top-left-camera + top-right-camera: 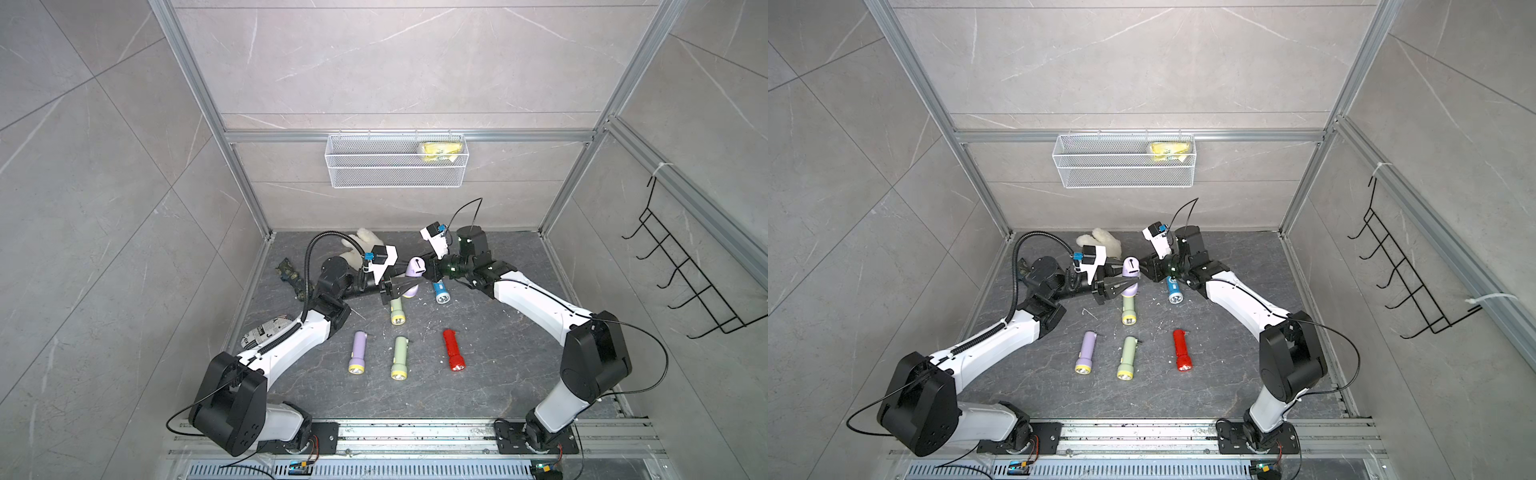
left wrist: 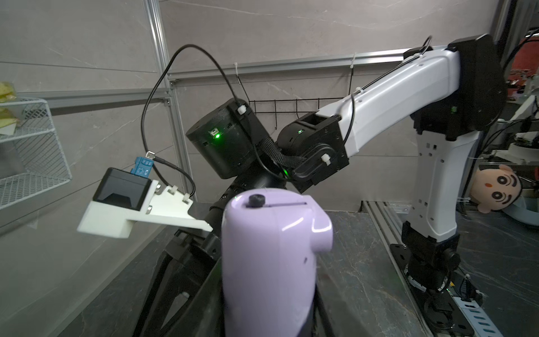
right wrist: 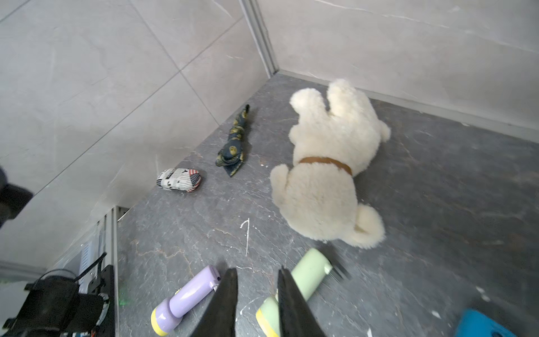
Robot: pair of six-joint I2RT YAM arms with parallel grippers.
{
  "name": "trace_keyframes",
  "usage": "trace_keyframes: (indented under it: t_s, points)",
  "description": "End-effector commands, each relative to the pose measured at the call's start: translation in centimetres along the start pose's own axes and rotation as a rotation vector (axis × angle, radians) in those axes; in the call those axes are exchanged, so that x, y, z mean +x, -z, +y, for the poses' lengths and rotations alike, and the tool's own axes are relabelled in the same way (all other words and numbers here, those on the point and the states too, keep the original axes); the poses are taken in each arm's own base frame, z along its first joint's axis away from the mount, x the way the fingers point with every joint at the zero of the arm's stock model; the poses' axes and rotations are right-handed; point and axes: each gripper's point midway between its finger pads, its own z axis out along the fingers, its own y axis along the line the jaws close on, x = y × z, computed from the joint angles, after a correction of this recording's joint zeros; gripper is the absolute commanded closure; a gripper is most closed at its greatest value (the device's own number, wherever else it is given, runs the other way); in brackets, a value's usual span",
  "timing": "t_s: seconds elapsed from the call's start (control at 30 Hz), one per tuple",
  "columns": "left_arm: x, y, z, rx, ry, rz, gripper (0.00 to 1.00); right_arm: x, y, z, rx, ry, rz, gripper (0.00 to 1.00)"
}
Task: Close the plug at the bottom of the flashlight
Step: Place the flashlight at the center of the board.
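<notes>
My left gripper (image 1: 409, 286) is shut on the body of a lilac flashlight (image 1: 414, 272), held above the floor with its bottom end raised. In the left wrist view the flashlight (image 2: 268, 262) fills the middle. A black plug (image 2: 256, 200) sits on its end face, with a thin black strap running from it. I cannot tell whether it is pressed in. My right gripper (image 1: 430, 271) hangs just right of that end. In the right wrist view it (image 3: 256, 275) is open with only the floor and a green flashlight lying on it seen between the fingers; the held flashlight is out of that view.
Several flashlights lie on the dark floor: green (image 1: 397, 309), blue (image 1: 440, 293), lilac (image 1: 357, 353), green (image 1: 400, 358), red (image 1: 454, 351). A plush dog (image 3: 323, 163), a patterned cloth (image 3: 234, 143) and a printed pouch (image 3: 179, 179) lie at the back left. A wire basket (image 1: 397, 160) hangs on the back wall.
</notes>
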Motion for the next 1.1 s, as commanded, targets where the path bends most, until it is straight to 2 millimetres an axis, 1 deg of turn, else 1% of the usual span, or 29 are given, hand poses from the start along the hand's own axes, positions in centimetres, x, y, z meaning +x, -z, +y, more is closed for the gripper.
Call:
trace_keyframes:
  t_s: [0.0,0.07,0.13,0.2,0.23,0.27,0.33,0.37,0.4,0.5,0.63,0.7,0.8,0.93,1.07]
  points:
    - [0.9,0.7,1.9,-0.146,-0.062,0.061,1.0,0.1,1.8,-2.2,0.181,-0.001,0.003,0.6]
    - [3.4,1.2,3.4,-0.237,-0.012,0.142,1.0,0.7,2.2,-3.3,0.248,-0.018,0.016,0.52]
    - [5.8,2.0,4.5,-0.317,0.043,0.211,1.0,1.4,2.6,-4.4,0.316,-0.038,0.034,0.41]
    - [7.7,3.2,5.6,-0.406,0.093,0.25,1.0,2.1,3.1,-5.6,0.394,-0.059,0.052,0.32]
    - [8.7,4.0,6.1,-0.449,0.122,0.275,1.0,2.4,3.5,-6.1,0.429,-0.068,0.061,0.26]
    - [9.4,4.7,6.6,-0.493,0.148,0.297,1.0,2.7,3.8,-6.6,0.462,-0.075,0.067,0.17]
    - [11.6,6.9,7.9,-0.619,0.247,0.395,1.0,3.2,4.6,-7.4,0.523,-0.09,0.068,0.0]
    - [12.4,8.0,8.4,-0.677,0.295,0.443,1.0,3.4,4.9,-7.6,0.544,-0.097,0.067,0.0]
    - [13.7,9.5,8.8,-0.743,0.369,0.521,1.0,3.6,5.4,-7.9,0.569,-0.107,0.068,0.0]
    - [16.1,12.8,10.0,-0.868,0.538,0.655,1.0,4.2,6.2,-8.2,0.609,-0.126,0.067,0.0]
    - [18.8,15.6,11.1,-0.967,0.736,0.74,1.0,4.6,7.0,-8.2,0.631,-0.135,0.058,0.0]
    - [20.2,16.5,11.3,-0.996,0.805,0.79,1.0,4.8,7.4,-8.4,0.65,-0.136,0.061,0.0]
    - [22.1,17.2,11.2,-1.007,0.887,0.868,1.0,5.3,7.8,-8.6,0.671,-0.133,0.074,0.0]
    - [24.3,18.1,11.0,-1.027,0.941,0.992,1.0,5.9,7.8,-8.7,0.674,-0.136,0.087,0.0]
    - [26.1,18.9,11.4,-1.079,0.948,1.038,1.0,6.3,7.6,-8.8,0.676,-0.144,0.095,0.0]
